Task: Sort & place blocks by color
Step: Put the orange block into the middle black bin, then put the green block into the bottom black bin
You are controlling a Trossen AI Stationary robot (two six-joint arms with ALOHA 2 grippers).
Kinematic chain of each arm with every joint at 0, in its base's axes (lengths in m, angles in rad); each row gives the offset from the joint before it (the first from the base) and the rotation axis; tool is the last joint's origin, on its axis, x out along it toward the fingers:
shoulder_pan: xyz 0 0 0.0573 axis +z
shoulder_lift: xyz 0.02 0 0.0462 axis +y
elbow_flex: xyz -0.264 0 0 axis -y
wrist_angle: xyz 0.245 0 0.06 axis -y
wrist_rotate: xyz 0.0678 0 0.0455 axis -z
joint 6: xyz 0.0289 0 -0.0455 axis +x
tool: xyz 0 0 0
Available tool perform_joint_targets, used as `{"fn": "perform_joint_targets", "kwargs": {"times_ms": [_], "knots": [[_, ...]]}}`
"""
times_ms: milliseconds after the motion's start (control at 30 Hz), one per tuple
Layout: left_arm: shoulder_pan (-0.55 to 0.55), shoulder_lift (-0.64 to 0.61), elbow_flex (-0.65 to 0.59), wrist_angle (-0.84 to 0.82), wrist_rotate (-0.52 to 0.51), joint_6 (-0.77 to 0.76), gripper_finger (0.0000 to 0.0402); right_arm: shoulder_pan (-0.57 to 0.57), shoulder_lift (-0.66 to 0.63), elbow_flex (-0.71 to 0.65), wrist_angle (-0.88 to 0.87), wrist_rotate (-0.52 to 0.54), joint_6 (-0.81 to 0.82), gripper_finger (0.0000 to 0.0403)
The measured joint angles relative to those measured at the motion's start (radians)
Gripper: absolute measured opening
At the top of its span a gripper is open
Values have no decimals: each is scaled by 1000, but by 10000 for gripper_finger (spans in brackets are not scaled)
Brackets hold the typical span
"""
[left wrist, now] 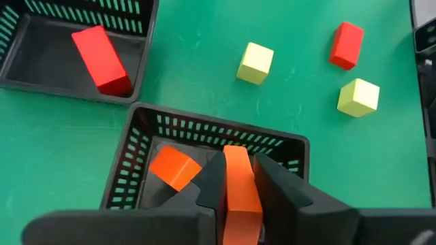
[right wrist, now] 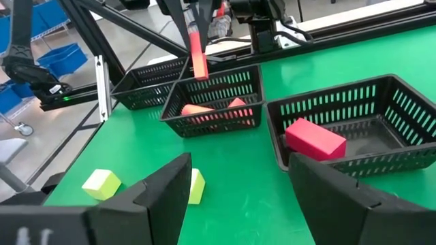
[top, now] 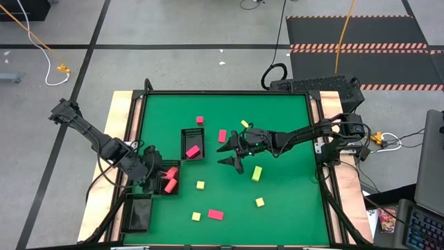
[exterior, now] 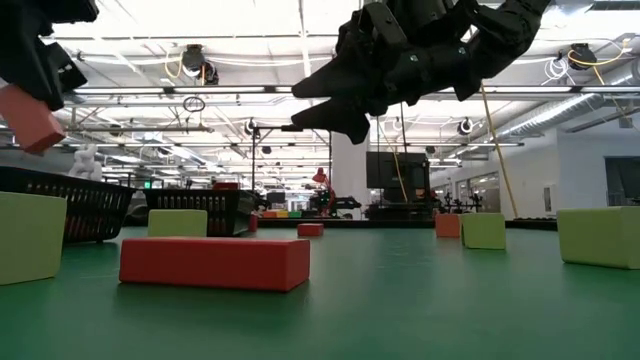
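Note:
My left gripper (left wrist: 237, 171) hangs over the near-left mesh tray (left wrist: 204, 129) and is shut on a salmon bar (left wrist: 236, 184). A salmon wedge (left wrist: 174, 167) lies in that tray. The tray beyond it (top: 193, 144) holds a magenta bar (left wrist: 102, 58). My right gripper (top: 233, 157) hovers open above the table's middle, touching nothing. Around it, yellow blocks (top: 257, 173) (top: 200, 185) (top: 259, 202) and magenta blocks (top: 223, 135) (top: 216, 214) lie flat on the green mat. My left gripper pinches the salmon bar between its two fingers (left wrist: 212, 178), coming from above and pointing down. In the right wrist view the bar's lower part (right wrist: 198, 54) hangs upright below the fingers. The bar is lifted clear above the tray with the salmon pieces (right wrist: 214, 112).
A third black tray (top: 139, 212) sits at the near-left corner. More blocks lie toward the far edge: a magenta cube (top: 200, 120) and a yellow one (top: 244, 124). Another yellow cube (top: 196, 216) is near the front. The mat's right half has open room.

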Motion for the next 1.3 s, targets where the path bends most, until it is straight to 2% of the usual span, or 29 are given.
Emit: {"fn": "perform_joint_targets", "kwargs": {"times_ms": [100,167,433,633,767,833,933,1033,1167,1300], "knots": [[0,0,0,11,7,9,58,0,0,0,1,0,0,240],[0,0,0,26,34,47,73,0,0,0,-1,0,0,240],[1,6,0,2,54,86,205,0,0,0,-14,0,0,240],[4,6,0,13,36,132,270,-12,-1,0,-17,8,-40,240],[37,3,0,45,-49,169,288,-41,-2,1,-69,189,-78,240],[65,3,0,68,-89,188,290,-65,-4,1,-148,254,-92,240],[116,3,0,114,-150,214,291,-101,-16,33,-372,332,-94,240],[159,4,0,171,-250,204,291,-124,-31,117,-666,395,-103,239],[197,5,0,255,-267,283,291,-139,-46,258,-1033,440,-117,235],[219,6,0,306,-341,333,292,-161,-52,338,-1301,506,-19,227]]}}
